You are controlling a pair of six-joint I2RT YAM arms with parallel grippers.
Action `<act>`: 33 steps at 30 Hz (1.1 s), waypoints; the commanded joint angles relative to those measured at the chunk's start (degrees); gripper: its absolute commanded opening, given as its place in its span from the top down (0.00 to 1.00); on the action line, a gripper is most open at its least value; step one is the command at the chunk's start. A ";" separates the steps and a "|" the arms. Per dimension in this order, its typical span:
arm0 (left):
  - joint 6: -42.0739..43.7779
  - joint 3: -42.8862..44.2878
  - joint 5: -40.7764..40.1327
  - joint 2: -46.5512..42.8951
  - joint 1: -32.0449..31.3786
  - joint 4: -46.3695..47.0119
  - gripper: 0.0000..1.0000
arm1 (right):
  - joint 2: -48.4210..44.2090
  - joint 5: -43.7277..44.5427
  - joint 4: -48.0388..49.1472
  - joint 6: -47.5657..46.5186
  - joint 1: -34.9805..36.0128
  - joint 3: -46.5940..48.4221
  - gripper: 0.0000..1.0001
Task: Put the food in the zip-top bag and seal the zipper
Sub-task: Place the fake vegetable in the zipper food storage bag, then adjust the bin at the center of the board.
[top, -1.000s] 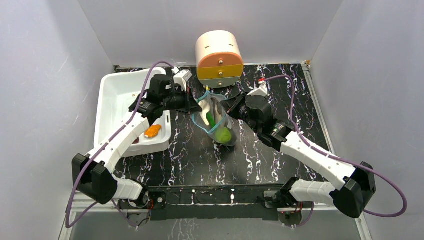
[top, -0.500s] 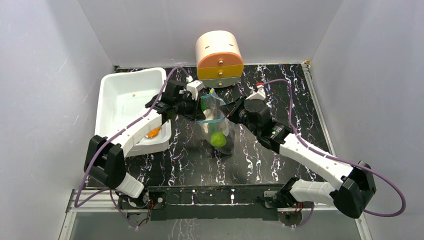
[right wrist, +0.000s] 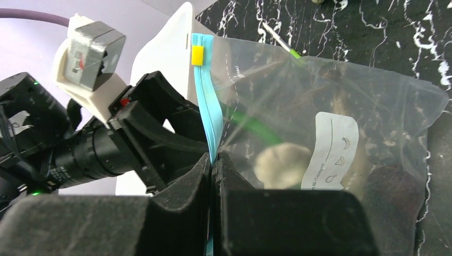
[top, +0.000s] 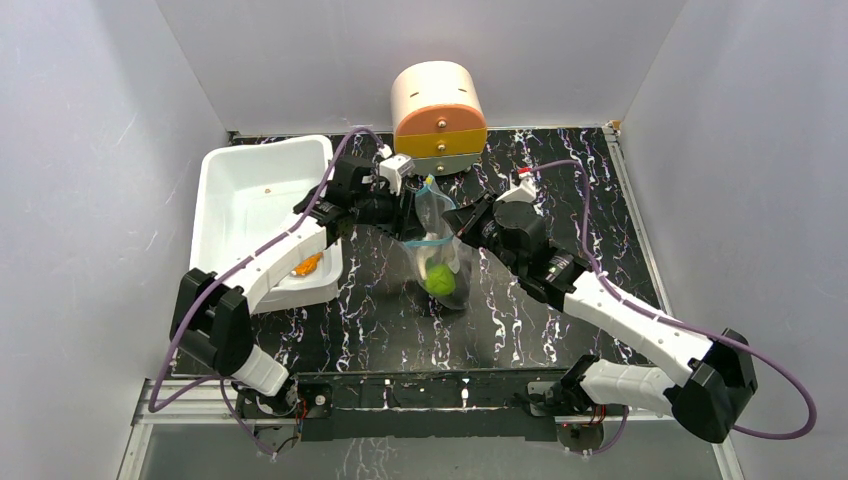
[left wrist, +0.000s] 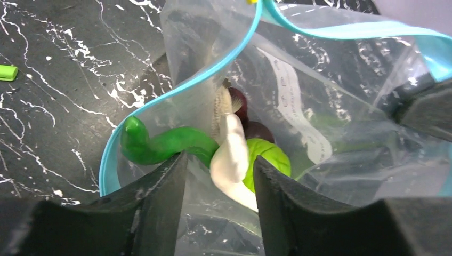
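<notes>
Your right gripper [right wrist: 213,158] is clenched on the zipper [right wrist: 205,106] and your left gripper [left wrist: 219,160] stands parted against the zip-top bag [top: 438,250], mid-table toward the far edge, where the left wrist view best shows the fish [left wrist: 230,154], pepper [left wrist: 160,146] and purple ball [left wrist: 240,100] inside, and only the top view shows the orange lump [top: 307,266] in the tub [top: 250,190] at the left edge.

A: How much of the fish [left wrist: 230,152] shows from the left wrist?
B: Only the pale belly and a fin. Its lower end drops behind the left gripper [left wrist: 219,162], and the fish covers one end of the green pepper [left wrist: 160,145].
A: The label [left wrist: 296,109]?
B: The print is too small to read. The green-tipped pen [left wrist: 6,72] is cut by the left edge.
A: From the right wrist?
B: The zipper [right wrist: 207,106] vanishes between the fingers of the right gripper [right wrist: 213,160]. From above, the left arm covers part of the orange lump [top: 307,266].
</notes>
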 commanded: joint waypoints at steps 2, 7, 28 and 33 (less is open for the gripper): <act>-2.98 2.48 4.77 -6.41 -0.21 -0.72 0.45 | -3.06 3.77 1.92 -3.48 0.07 1.67 1.00; -7.79 2.91 1.92 -11.66 -0.22 -2.33 0.38 | -3.59 3.69 1.76 -4.60 0.08 1.11 1.00; -15.85 3.30 -39.78 -21.42 1.84 -24.57 0.01 | -10.42 5.96 -4.08 -14.22 0.03 -0.70 1.00; -18.60 1.79 -40.13 -19.48 7.52 -25.52 0.02 | -11.09 6.66 -3.30 -19.19 0.02 -2.64 1.00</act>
